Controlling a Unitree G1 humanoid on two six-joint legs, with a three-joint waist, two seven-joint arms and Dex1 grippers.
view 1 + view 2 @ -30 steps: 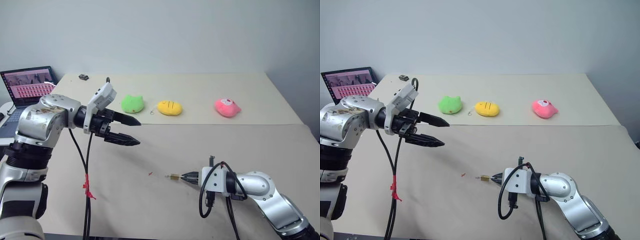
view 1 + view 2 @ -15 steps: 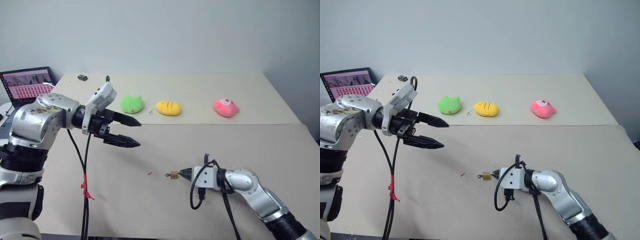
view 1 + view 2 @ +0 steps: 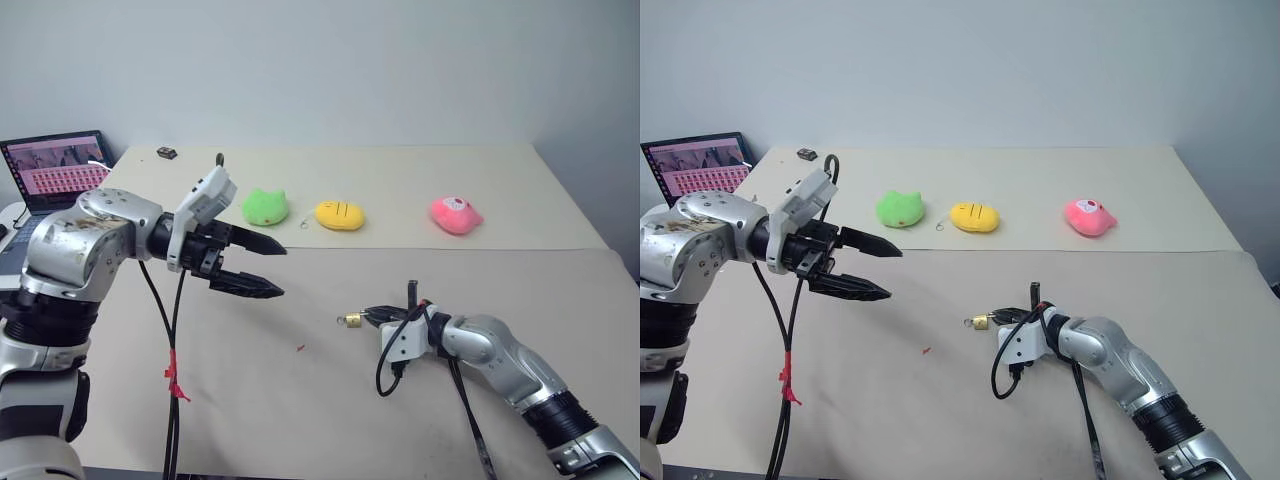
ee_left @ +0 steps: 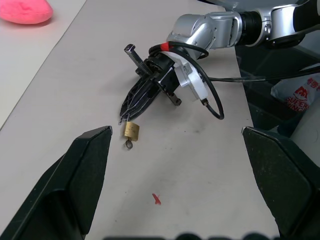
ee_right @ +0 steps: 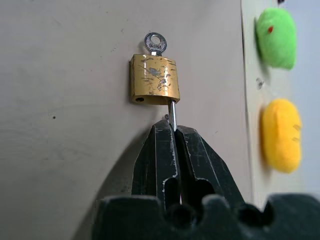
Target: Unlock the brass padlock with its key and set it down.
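a beige cloth-covered table (image 3: pixel 300 420) is shown against a pale wall (image 3: pixel 350 60). toward the far side, three plush toys are laid in a row: a green rounded plush toy (image 3: pixel 265 206), a yellow oval plush toy (image 3: pixel 339 215) near it, and a pink rounded plush toy (image 3: pixel 455 215) well apart to the right. a small dark block (image 3: pixel 167 153) is seen at the far left corner. an open laptop (image 3: pixel 62 170) is placed beside the table's left edge. a tiny red scrap (image 3: pixel 300 348) is seen on the near cloth.
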